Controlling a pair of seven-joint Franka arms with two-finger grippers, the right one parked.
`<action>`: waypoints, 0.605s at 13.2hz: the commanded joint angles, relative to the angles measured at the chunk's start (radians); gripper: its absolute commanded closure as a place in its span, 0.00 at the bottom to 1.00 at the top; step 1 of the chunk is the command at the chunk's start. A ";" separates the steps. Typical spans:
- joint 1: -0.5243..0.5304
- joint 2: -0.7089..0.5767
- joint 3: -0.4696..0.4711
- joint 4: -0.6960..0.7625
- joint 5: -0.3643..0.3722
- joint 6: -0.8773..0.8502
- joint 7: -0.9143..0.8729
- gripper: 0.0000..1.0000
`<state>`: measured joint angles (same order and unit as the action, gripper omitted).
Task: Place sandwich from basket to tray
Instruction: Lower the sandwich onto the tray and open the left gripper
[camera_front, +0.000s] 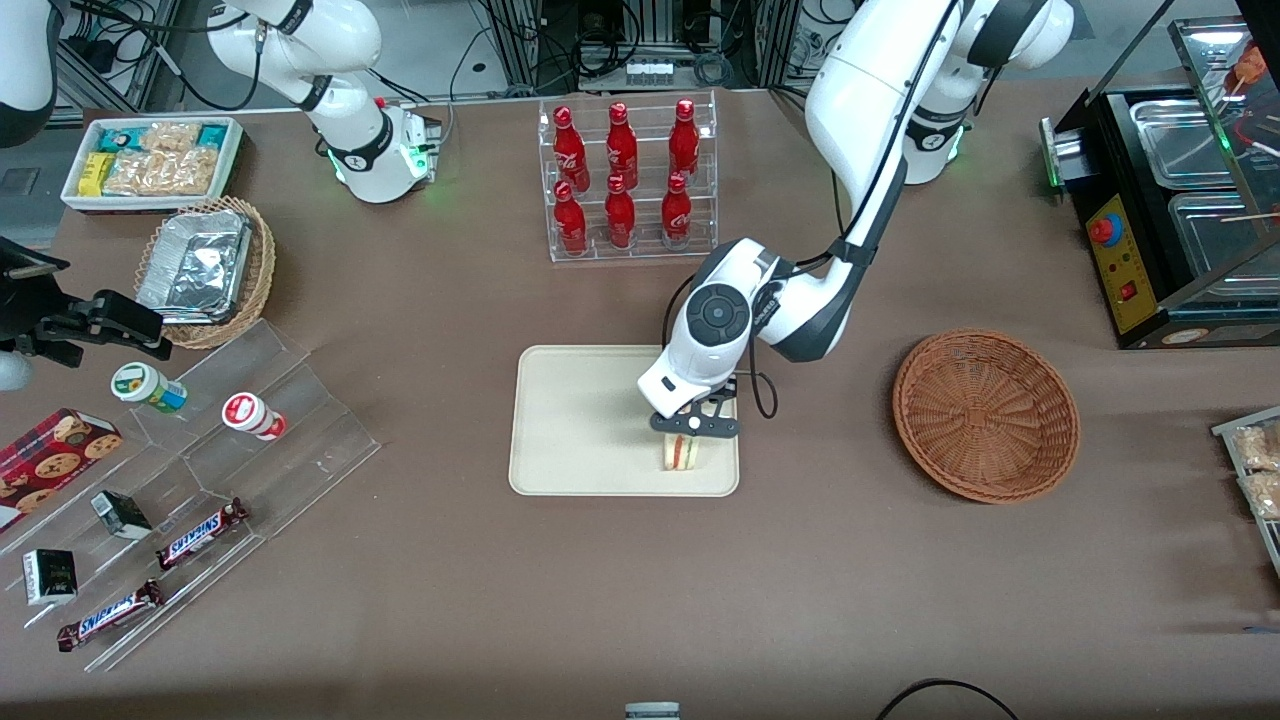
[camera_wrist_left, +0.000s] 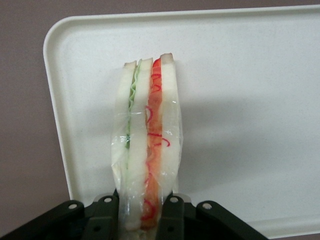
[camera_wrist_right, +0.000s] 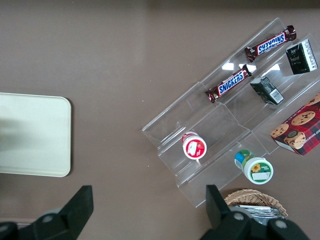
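- Two black fingers (camera_wrist_left: 172, 215) of the tool (camera_front: 693, 428) pinch the sandwich (camera_front: 681, 452) between them, one on each outer slice of bread; the wrist view shows the clear wrap creased where they press.
- Sandwich: stands on edge over the tray (camera_front: 570, 430), in the corner nearest the front camera on the working arm's side; whether it already touches the tray surface cannot be told. Green filling lies between one pair of slices and red between the other.
- Tray: cream, rectangular with rounded corners, flat on the brown tabletop (camera_front: 640, 590), nothing else on it.
- Basket (camera_front: 985, 415): reddish-brown wicker, round and shallow, sits well apart from the tray toward the working arm's end, with nothing in it.
- Clear rack (camera_front: 630, 180) with six red bottles stands farther from the front camera than the tray.
- Toward the parked arm's end: a stepped clear stand (camera_front: 200, 480) with two Snickers bars (camera_front: 200, 533), two small lidded cups (camera_front: 250, 415) and small dark boxes; a tan wicker basket (camera_front: 215, 270) holding a foil container; a white bin (camera_front: 150, 160) of snack packets.
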<state>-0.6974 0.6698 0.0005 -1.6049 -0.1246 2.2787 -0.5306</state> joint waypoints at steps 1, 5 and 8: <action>-0.004 0.027 0.003 0.031 -0.016 0.001 -0.012 0.57; -0.004 0.008 0.004 0.051 -0.007 -0.010 -0.025 0.00; 0.018 -0.088 0.015 0.051 -0.010 -0.124 -0.074 0.00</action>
<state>-0.6932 0.6566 0.0074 -1.5534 -0.1248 2.2436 -0.5669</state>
